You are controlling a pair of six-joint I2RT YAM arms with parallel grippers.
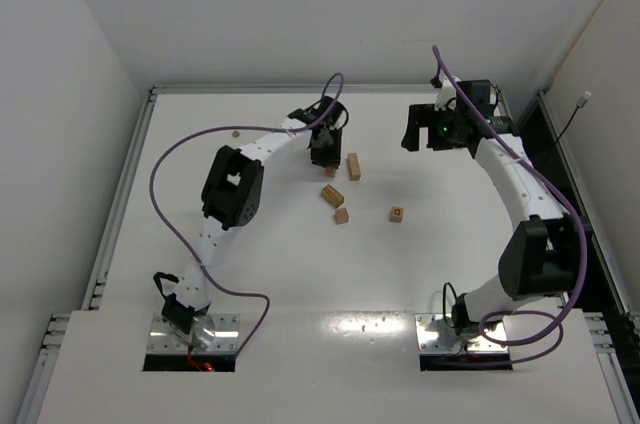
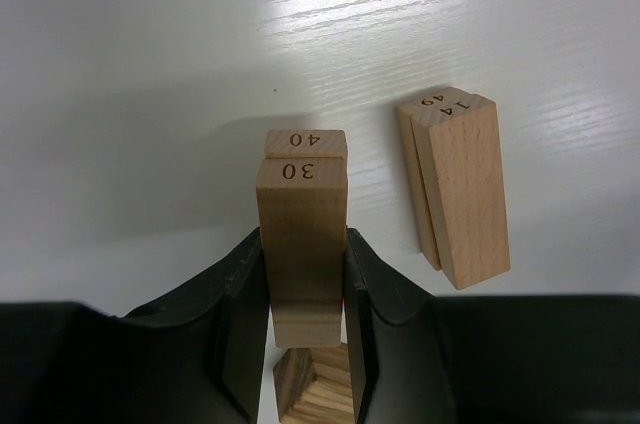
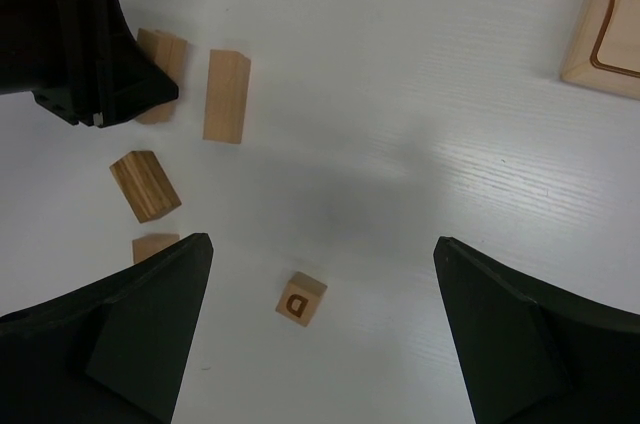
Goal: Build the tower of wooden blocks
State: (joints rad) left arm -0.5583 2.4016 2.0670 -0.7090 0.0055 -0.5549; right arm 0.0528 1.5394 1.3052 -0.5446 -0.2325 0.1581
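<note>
White table (image 1: pixel 250 274) carries the tower's blocks (image 1: pixel 333 195), unstacked. Left gripper (image 2: pixel 303 274) is clamped on a numbered block (image 2: pixel 300 204) just left of the long bar (image 2: pixel 460 194); right gripper (image 3: pixel 322 244), well right of that bar, gapes wide, empty.

The light-tan oblong wooden block (image 2: pixel 300 244) bears dark digits "30" on its end face; the second oblong wooden block (image 2: pixel 306 141) touching it behind reads "40"; the wider tan wooden bar (image 2: pixel 465 194) carries "14" on its end; the thin wooden bar (image 2: pixel 431 101) against it reads "49"; the small wooden cube (image 3: pixel 301 299) shows a "D".
</note>
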